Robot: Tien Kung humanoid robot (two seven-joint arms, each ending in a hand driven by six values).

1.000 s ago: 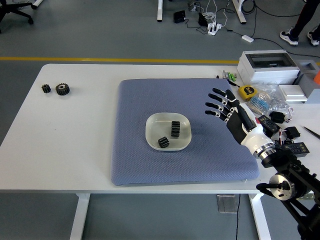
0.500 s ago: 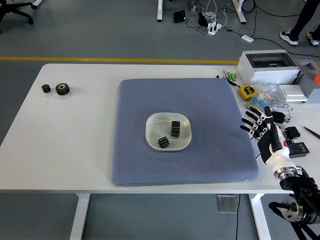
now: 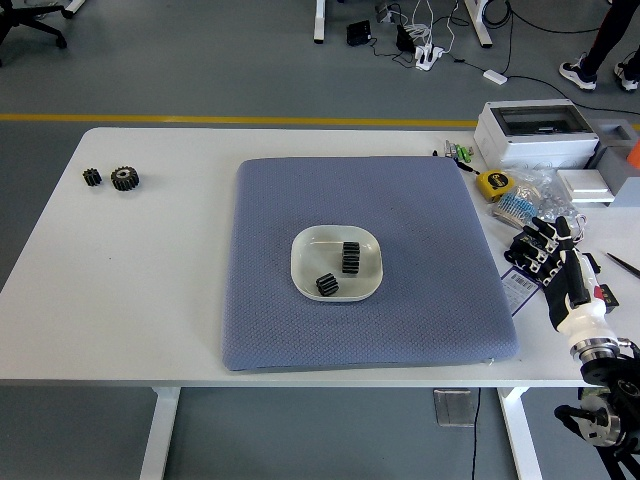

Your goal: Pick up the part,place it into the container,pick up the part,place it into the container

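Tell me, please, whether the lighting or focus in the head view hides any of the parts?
Head view: even, soft light, faint shadows, no glare; the two black gears in the white square dish read sharply; the small black gears at the table's far left are tiny but distinct.

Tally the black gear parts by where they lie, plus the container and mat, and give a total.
Black toothed gear parts in the white rounded dish: 2
Black gears on the bare white table at far left: 2
White rounded dish: 1
Blue-grey textured mat: 1
Total: 6
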